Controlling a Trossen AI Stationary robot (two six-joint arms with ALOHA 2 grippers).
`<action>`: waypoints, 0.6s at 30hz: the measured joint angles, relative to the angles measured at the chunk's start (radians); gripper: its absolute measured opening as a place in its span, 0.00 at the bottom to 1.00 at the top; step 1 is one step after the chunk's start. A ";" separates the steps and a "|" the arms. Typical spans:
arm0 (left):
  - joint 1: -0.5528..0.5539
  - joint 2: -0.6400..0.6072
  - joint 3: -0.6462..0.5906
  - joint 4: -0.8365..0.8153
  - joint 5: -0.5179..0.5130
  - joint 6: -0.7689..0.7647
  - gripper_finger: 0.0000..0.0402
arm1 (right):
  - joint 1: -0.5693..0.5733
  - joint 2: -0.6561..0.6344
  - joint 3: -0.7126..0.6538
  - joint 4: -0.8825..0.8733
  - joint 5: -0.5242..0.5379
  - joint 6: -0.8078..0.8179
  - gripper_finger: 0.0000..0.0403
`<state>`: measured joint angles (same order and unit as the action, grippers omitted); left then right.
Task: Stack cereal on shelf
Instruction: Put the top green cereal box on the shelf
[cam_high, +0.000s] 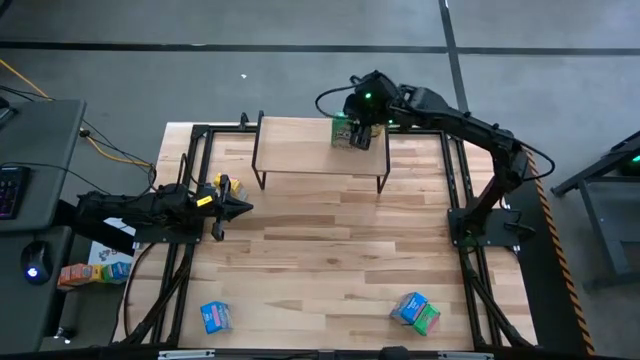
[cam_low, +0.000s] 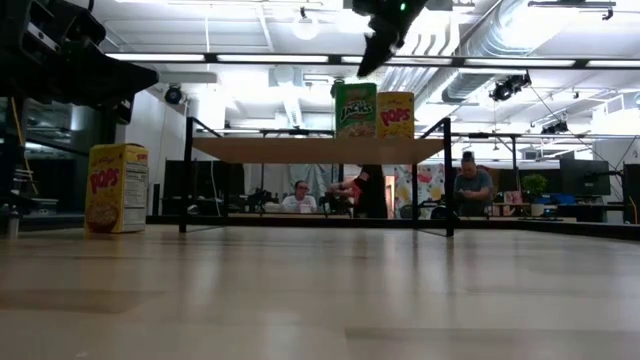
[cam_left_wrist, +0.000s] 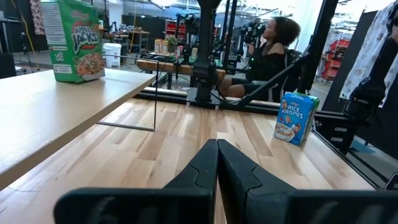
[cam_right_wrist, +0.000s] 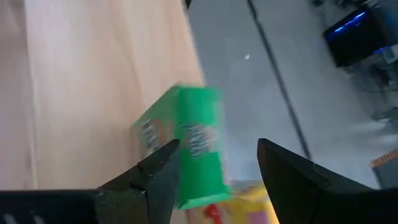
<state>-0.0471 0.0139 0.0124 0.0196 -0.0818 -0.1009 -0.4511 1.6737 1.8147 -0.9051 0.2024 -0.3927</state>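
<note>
Closest to the front edge of the bench (cam_high: 330, 250) lie the boxes not yet dealt with: a blue cereal box (cam_high: 215, 316) at the left, and further right a blue-and-green pair (cam_high: 416, 311) touching each other. On the far left, a yellow box (cam_high: 226, 187) stands upright just beside the left end effector (cam_high: 238, 208), which is held well above the bench with its fingers pressed together and nothing in them, so I'd judge that arm is simply waiting its turn. Moving right, the shelf (cam_high: 300, 150) sits at the back of the bench, and at its right end a green box (cam_low: 355, 110) and a yellow box (cam_low: 395, 114) stand upright side by side, touching. Above them hovers the right end effector (cam_right_wrist: 214, 163), fingers spread apart and holding nothing; from the blurred wrist view it looks clear of the green box, probably having just set it down, though I can't be sure.
</note>
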 joint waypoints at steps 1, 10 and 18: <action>0.000 0.000 0.000 0.000 0.000 0.000 0.00 | 0.000 -0.006 0.021 -0.010 -0.001 0.008 0.51; 0.000 0.000 0.000 0.000 0.000 0.000 0.00 | 0.020 -0.015 0.122 -0.162 -0.125 0.076 0.49; 0.000 0.000 0.000 0.000 0.000 0.000 0.00 | 0.061 -0.022 0.091 -0.402 -0.136 0.132 0.17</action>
<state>-0.0471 0.0139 0.0124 0.0200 -0.0822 -0.1007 -0.3902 1.6514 1.9053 -1.3066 0.0659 -0.2610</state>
